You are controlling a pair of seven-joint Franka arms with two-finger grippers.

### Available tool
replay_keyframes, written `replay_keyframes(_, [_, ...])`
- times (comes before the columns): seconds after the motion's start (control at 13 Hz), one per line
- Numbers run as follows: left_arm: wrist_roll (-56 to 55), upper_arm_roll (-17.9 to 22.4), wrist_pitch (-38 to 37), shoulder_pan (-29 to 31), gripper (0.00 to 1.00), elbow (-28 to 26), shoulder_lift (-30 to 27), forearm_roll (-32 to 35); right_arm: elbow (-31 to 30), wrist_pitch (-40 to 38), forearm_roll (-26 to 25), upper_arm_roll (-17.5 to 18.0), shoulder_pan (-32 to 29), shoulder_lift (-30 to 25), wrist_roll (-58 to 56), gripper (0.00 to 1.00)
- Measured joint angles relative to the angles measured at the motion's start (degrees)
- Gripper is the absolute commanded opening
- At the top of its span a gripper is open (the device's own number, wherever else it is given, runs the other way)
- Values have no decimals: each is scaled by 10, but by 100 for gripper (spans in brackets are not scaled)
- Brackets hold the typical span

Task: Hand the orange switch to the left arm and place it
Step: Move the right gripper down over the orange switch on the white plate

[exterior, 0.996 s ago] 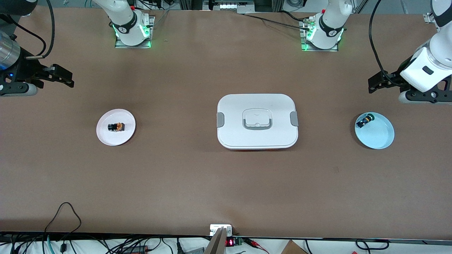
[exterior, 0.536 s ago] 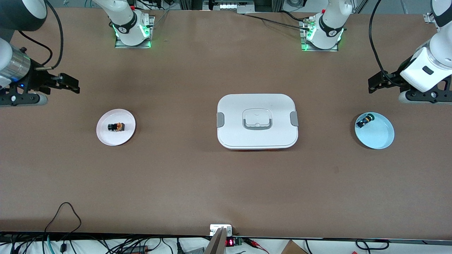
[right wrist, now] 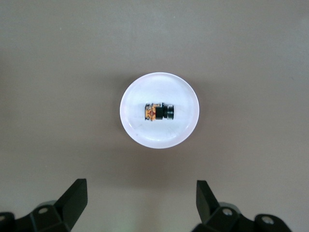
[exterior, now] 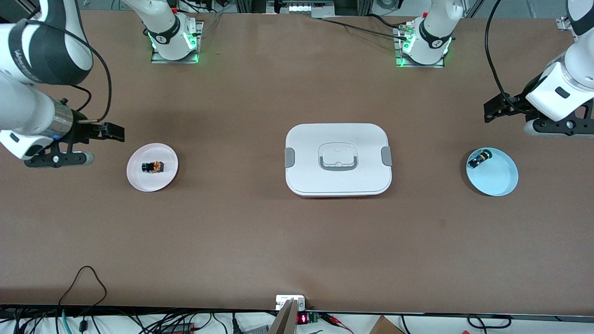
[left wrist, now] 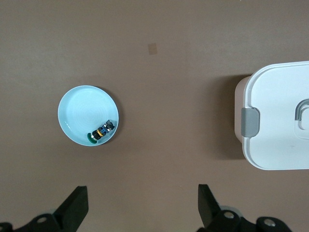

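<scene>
I see the large white rounded-rectangle lidded box (exterior: 338,160) at the table's centre. My right gripper (exterior: 111,132), jaws apart and empty, hangs above the table beside the small white round plate (exterior: 139,181) toward the right arm's end. On that plate lies the tiny black switch with the orange cap (right wrist: 158,112). My left gripper (exterior: 492,111), jaws apart, waits near the pale blue round plate (exterior: 499,181), which holds a green-capped switch (left wrist: 100,133).

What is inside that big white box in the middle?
That cannot be seen: the box has its lid on, with grey clips at both ends. Only the lid and its handle show; nothing rests on top.
</scene>
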Motion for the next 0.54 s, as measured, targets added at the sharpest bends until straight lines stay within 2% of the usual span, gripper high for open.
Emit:
replay_keyframes(0.23, [0,0,0,0,100,0,0,0,-16,48,0,0,0,29,0,100])
replay_keyframes(0.54, [0,0,0,0,100,0,0,0,-95,157,0,0,0,39,0,100])
